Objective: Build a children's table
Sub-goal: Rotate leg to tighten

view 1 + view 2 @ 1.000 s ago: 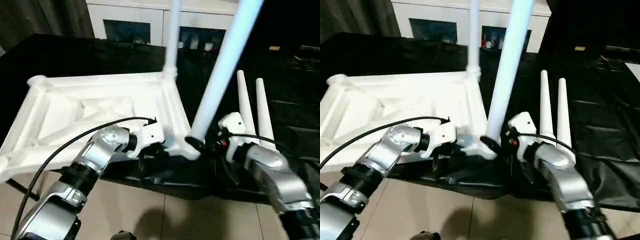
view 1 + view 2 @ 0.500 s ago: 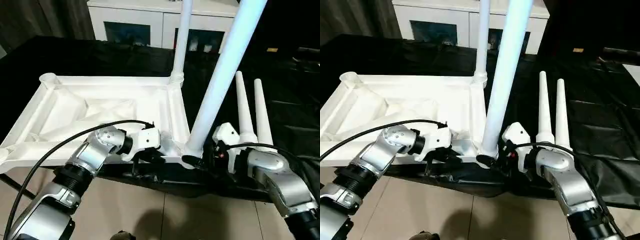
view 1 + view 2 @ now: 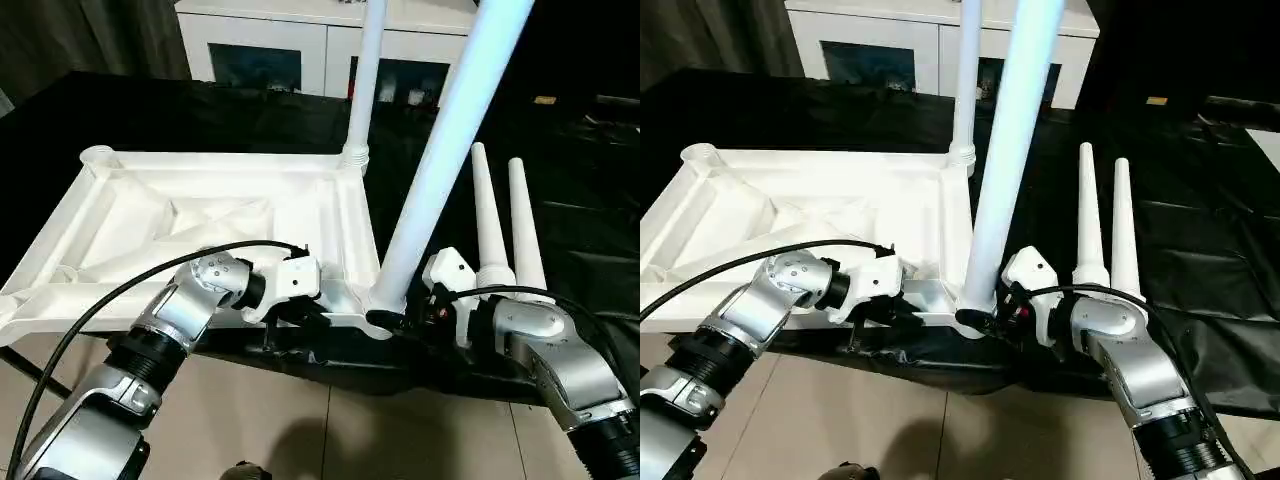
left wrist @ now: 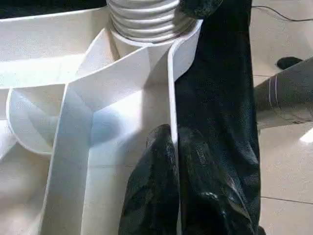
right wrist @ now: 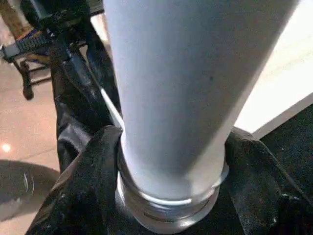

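Note:
The white table top [image 3: 200, 215] lies upside down on black cloth, ribbed underside up. One leg [image 3: 365, 80] stands upright in its far right corner socket. A second leg [image 3: 440, 150] leans in the near right corner socket. My right gripper [image 3: 392, 320] is shut on this leg's threaded base [image 5: 166, 196], one black finger [image 5: 83, 186] on each side. My left gripper [image 4: 172, 134] is shut on the table top's near rim [image 4: 171, 83], just left of that corner. Two loose legs [image 3: 487, 215] [image 3: 525, 225] lie side by side on the cloth to the right.
A white cabinet with glass doors [image 3: 300, 45] stands behind the work surface. The black cloth [image 3: 570, 170] hangs over the near edge above the tiled floor [image 3: 300, 430]. A black cable [image 3: 130, 285] arcs over my left forearm.
The table top, tilted a second ago, has settled flatter on the cloth. The near leg's base has come down with the corner. Both grippers kept their hold.

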Robot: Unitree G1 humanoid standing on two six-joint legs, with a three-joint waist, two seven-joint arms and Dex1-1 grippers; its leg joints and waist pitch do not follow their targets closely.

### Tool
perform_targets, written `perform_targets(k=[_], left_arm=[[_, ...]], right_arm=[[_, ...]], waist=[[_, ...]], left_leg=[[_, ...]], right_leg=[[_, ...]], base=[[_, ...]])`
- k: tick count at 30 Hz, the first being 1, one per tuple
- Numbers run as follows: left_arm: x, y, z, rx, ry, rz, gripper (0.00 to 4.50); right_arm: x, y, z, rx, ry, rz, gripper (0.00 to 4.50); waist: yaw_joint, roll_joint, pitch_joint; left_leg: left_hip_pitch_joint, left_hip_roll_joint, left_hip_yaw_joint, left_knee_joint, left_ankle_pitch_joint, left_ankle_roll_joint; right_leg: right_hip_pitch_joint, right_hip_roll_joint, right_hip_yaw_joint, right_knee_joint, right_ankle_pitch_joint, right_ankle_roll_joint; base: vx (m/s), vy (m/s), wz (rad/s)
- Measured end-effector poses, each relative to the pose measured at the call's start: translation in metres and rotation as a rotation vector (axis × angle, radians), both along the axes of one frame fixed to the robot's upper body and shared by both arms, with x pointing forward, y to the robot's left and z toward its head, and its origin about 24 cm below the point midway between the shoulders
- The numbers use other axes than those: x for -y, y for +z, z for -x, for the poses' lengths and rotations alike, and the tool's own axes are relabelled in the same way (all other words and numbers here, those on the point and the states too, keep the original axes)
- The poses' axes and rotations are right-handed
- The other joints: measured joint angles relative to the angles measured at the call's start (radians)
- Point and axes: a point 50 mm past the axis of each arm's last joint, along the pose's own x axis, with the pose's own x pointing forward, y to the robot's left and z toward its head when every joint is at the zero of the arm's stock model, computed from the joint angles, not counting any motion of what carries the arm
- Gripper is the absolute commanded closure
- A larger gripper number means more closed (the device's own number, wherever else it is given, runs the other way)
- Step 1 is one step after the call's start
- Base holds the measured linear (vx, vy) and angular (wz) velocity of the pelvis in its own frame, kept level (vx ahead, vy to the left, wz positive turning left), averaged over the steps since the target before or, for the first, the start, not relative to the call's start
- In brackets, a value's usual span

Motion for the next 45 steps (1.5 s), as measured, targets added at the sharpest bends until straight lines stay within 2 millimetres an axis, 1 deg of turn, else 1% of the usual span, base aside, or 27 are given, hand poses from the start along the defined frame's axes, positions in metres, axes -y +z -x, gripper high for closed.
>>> perform_targets(k=[3, 5, 8, 10, 11, 13, 14, 16, 18, 19, 20, 22, 24, 26, 29, 32, 36, 38, 39, 40, 41, 42, 45], left_arm=[[0.000, -0.002, -0.007, 0.033, 0.081, -0.005, 4.50], [0.005, -0.004, -0.015, 0.049, 0.170, 0.004, 4.50], [0.016, -0.008, -0.022, 0.058, 0.280, 0.026, 4.50], [0.023, -0.009, -0.027, 0.063, 0.347, 0.024, 4.50], [0.025, -0.010, -0.028, 0.063, 0.366, 0.027, 4.50], [0.037, -0.012, -0.033, 0.059, 0.462, 0.042, 4.50], [0.041, -0.012, -0.034, 0.056, 0.483, 0.046, 4.50], [0.054, -0.014, -0.036, 0.057, 0.539, 0.061, 4.50], [0.058, -0.014, -0.037, 0.057, 0.563, 0.064, 4.50], [0.058, -0.015, -0.037, 0.059, 0.571, 0.063, 4.50], [0.058, -0.015, -0.037, 0.062, 0.571, 0.061, 4.50], [0.057, -0.014, -0.038, 0.073, 0.569, 0.059, 4.50], [0.053, -0.014, -0.039, 0.087, 0.579, 0.054, 4.50], [0.051, -0.013, -0.040, 0.097, 0.585, 0.052, 4.50], [0.046, -0.013, -0.041, 0.112, 0.581, 0.048, 4.50], [0.042, -0.011, -0.042, 0.118, 0.556, 0.049, 4.50], [0.033, -0.007, -0.042, 0.131, 0.492, 0.045, 4.50], [0.029, -0.005, -0.037, 0.122, 0.407, 0.047, 4.50], [0.024, -0.005, -0.034, 0.113, 0.356, 0.046, 4.50], [0.018, -0.004, -0.030, 0.106, 0.296, 0.044, 4.50], [0.014, -0.002, -0.028, 0.103, 0.249, 0.038, 4.50], [0.011, -0.001, -0.026, 0.095, 0.218, 0.032, 4.50], [0.012, 0.001, -0.020, 0.065, 0.134, 0.022, 4.50]], right_arm=[[-0.009, -0.005, -0.011, 0.014, -0.115, -0.006, 1.79], [-0.016, -0.011, -0.021, 0.003, -0.264, -0.054, 1.79], [-0.024, -0.016, -0.034, -0.012, -0.457, -0.085, 1.80], [-0.031, -0.016, -0.044, -0.013, -0.564, -0.093, 1.81], [-0.032, -0.018, -0.046, -0.021, -0.593, -0.091, 1.81], [-0.042, -0.018, -0.057, -0.034, -0.737, -0.103, 1.81], [-0.044, -0.019, -0.060, -0.034, -0.773, -0.106, 1.81], [-0.054, -0.019, -0.068, -0.038, -0.847, -0.118, 1.81], [-0.058, -0.020, -0.072, -0.033, -0.867, -0.118, 1.81], [-0.059, -0.020, -0.073, -0.027, -0.869, -0.115, 1.46], [-0.060, -0.020, -0.074, -0.029, -0.869, -0.124, 1.46], [-0.060, -0.020, -0.074, -0.028, -0.871, -0.157, 1.11], [-0.064, -0.019, -0.073, -0.031, -0.860, -0.182, 1.02], [-0.065, -0.020, -0.072, -0.029, -0.844, -0.192, 0.77], [-0.060, -0.022, -0.071, -0.013, -0.825, -0.170, 0.59], [-0.045, -0.022, -0.068, 0.044, -0.779, -0.097, 0.59], [-0.032, -0.018, -0.059, 0.082, -0.678, -0.090, 0.59], [-0.020, -0.013, -0.050, 0.114, -0.570, -0.071, 0.59], [-0.012, -0.011, -0.044, 0.124, -0.502, -0.058, 0.59], [-0.004, -0.007, -0.035, 0.130, -0.410, -0.042, 0.59], [-0.001, -0.006, -0.030, 0.125, -0.352, -0.038, 0.59], [-0.001, -0.004, -0.028, 0.121, -0.310, -0.038, 0.59], [-0.003, 0.001, -0.018, 0.105, -0.184, -0.050, 0.59]], waist=[[-0.006, -0.002, -0.001], [-0.012, -0.004, -0.001], [-0.026, -0.004, -0.001], [-0.032, -0.004, -0.001], [-0.033, -0.004, -0.001], [-0.039, -0.004, -0.001], [-0.039, -0.004, -0.001], [-0.044, -0.004, -0.001], [-0.047, -0.003, 0.000], [-0.048, -0.003, 0.000], [-0.049, -0.003, 0.000], [-0.052, -0.003, 0.000], [-0.055, -0.003, 0.000], [-0.055, -0.004, 0.000], [-0.052, -0.003, 0.001], [-0.045, -0.003, 0.001], [-0.032, -0.003, 0.001], [-0.023, -0.002, 0.002], [-0.018, -0.002, 0.001], [-0.009, -0.002, 0.001], [-0.004, -0.002, 0.001], [-0.003, -0.002, 0.001], [0.002, -0.002, 0.001]], left_leg=[[0.004, 0.001, 0.000, 0.001, 0.000, 0.000], [0.006, 0.001, 0.000, 0.002, 0.000, 0.000], [0.006, 0.001, -0.001, 0.004, 0.000, 0.000], [0.006, 0.000, -0.002, 0.005, 0.000, 0.000], [0.007, 0.000, -0.002, 0.005, 0.000, 0.000], [0.006, -0.001, -0.004, 0.005, 0.000, 0.000], [0.006, -0.001, -0.005, 0.005, 0.000, 0.000], [0.006, -0.003, -0.006, 0.006, 0.000, 0.000], [0.006, -0.003, -0.008, 0.004, 0.000, 0.000], [0.006, -0.004, -0.009, 0.002, 0.000, 0.000], [0.005, -0.005, -0.010, 0.003, 0.000, 0.000], [0.004, -0.006, -0.009, 0.004, 0.000, 0.000], [0.004, -0.007, -0.009, 0.004, 0.000, 0.000], [0.004, -0.007, -0.010, 0.003, 0.000, 0.000], [0.003, -0.006, -0.010, 0.002, 0.000, 0.000], [0.003, -0.005, -0.009, 0.001, 0.000, 0.000], [0.002, -0.003, -0.010, 0.001, 0.000, 0.000], [0.000, -0.003, -0.010, 0.000, 0.000, 0.000], [0.000, -0.002, -0.009, 0.000, 0.000, 0.000], [0.000, -0.002, -0.009, 0.000, 0.000, 0.000], [0.000, -0.001, -0.009, 0.000, 0.000, 0.000], [0.000, -0.001, -0.008, 0.000, 0.000, 0.000], [0.000, -0.001, -0.005, 0.000, -0.002, 0.003]], right_leg=[[0.001, 0.000, 0.000, 0.002, 0.001, -0.001], [0.002, 0.000, 0.000, 0.002, -0.001, 0.001], [0.002, 0.000, 0.000, 0.000, -0.001, 0.002], [0.002, 0.000, 0.000, 0.000, -0.001, 0.002], [0.002, -0.001, 0.000, -0.001, -0.001, 0.002], [0.001, -0.001, -0.001, -0.004, -0.001, 0.002], [0.002, -0.001, -0.002, -0.007, -0.001, 0.002], [0.003, -0.002, -0.003, -0.010, -0.001, 0.002], [0.006, -0.002, -0.005, -0.020, -0.001, 0.002], [0.007, -0.002, -0.006, -0.024, -0.001, 0.002], [0.007, -0.002, -0.005, -0.025, -0.001, 0.002], [0.006, -0.003, -0.003, -0.025, -0.001, 0.002], [0.004, -0.003, -0.003, -0.025, -0.001, 0.002], [0.002, -0.003, -0.004, -0.024, 0.001, -0.001], [0.000, -0.002, -0.004, -0.023, 0.005, -0.006], [-0.001, -0.002, -0.004, -0.023, 0.013, -0.005], [-0.003, 0.000, -0.006, -0.022, 0.021, -0.004], [-0.003, 0.000, -0.006, -0.022, 0.024, -0.003], [-0.003, 0.000, -0.005, -0.021, 0.026, -0.006], [-0.002, 0.000, -0.004, -0.021, 0.027, -0.005], [-0.003, 0.001, -0.004, -0.021, 0.026, -0.003], [-0.003, 0.001, -0.004, -0.021, 0.025, -0.002], [-0.003, 0.000, -0.003, -0.021, 0.020, -0.004]], base=[[0.000, 0.000, 0.00], [0.000, 0.000, 0.00], [-0.017, 0.002, -0.02], [0.000, 0.000, 0.00], [0.000, 0.000, 0.00], [0.000, 0.000, 0.00], [0.000, 0.000, 0.00], [0.000, 0.000, 0.00], [0.000, 0.000, 0.00], [0.000, 0.000, 0.00], [0.000, 0.000, 0.00], [0.000, 0.000, 0.00], [0.000, 0.000, 0.00], [0.000, 0.000, 0.00], [0.000, 0.000, 0.00], [0.000, 0.000, 0.00], [0.000, 0.000, 0.00], [0.029, -0.004, 0.03], [0.057, -0.008, 0.07], [0.069, -0.003, 0.06], [0.064, -0.002, -0.01], [0.064, -0.002, -0.01], [0.017, 0.001, -0.01]])
